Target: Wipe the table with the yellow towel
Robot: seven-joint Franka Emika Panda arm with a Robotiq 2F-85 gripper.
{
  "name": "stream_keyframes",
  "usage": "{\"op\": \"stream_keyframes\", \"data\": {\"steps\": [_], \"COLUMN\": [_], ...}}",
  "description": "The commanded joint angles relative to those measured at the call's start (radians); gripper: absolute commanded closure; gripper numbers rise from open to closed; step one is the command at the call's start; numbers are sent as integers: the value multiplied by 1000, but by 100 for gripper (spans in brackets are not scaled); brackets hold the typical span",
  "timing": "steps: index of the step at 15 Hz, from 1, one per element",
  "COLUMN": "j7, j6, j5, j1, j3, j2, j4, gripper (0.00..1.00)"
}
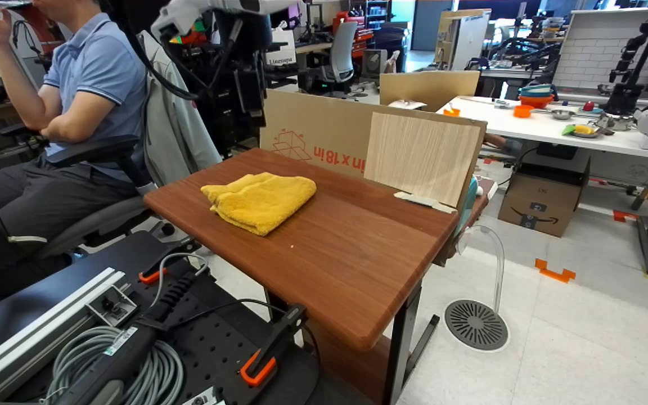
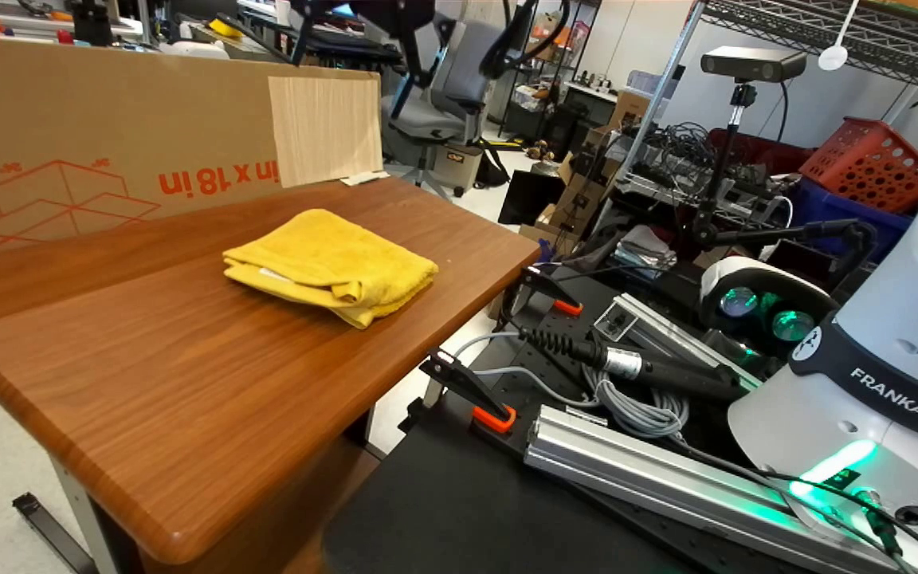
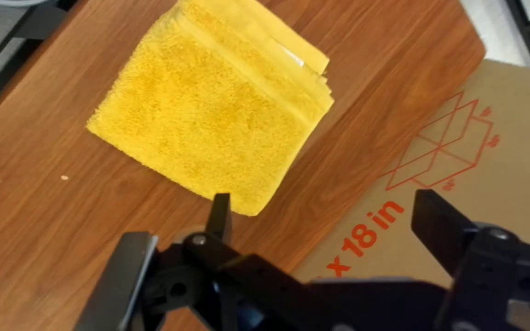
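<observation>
The yellow towel lies folded on the brown wooden table [image 1: 352,270]. The towel shows in both exterior views [image 1: 262,199] [image 2: 331,259], and in the wrist view [image 3: 210,105] it fills the upper middle. My gripper [image 3: 322,193] is open and empty, its fingers wide apart. In the wrist view the left fingertip overlaps the towel's near edge, and the right finger is over the cardboard. In an exterior view the gripper [image 1: 256,112] hangs above the table, higher than the towel and apart from it.
A cardboard panel [image 1: 315,126] with red print stands along one long table edge. A light wood-grain board [image 1: 422,157] leans on it. A black bench [image 2: 427,494] with clamps and cables adjoins the opposite side. A seated person [image 1: 85,95] is near the table's end.
</observation>
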Motion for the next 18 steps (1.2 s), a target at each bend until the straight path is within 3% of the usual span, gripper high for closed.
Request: {"op": "stream_keyframes", "data": {"steps": [1, 8, 9, 14, 18], "j7": [191, 308, 267, 272, 394], "j6": [-1, -129, -76, -89, -56], "j5": [-122, -84, -80, -87, -197], "j1": [11, 57, 54, 58, 105], "j3": [-35, -75, -71, -76, -133], "j2": [171, 344, 303, 310, 356], "j4": [107, 238, 183, 190, 194], "gripper": [0, 0, 0, 0, 0]}}
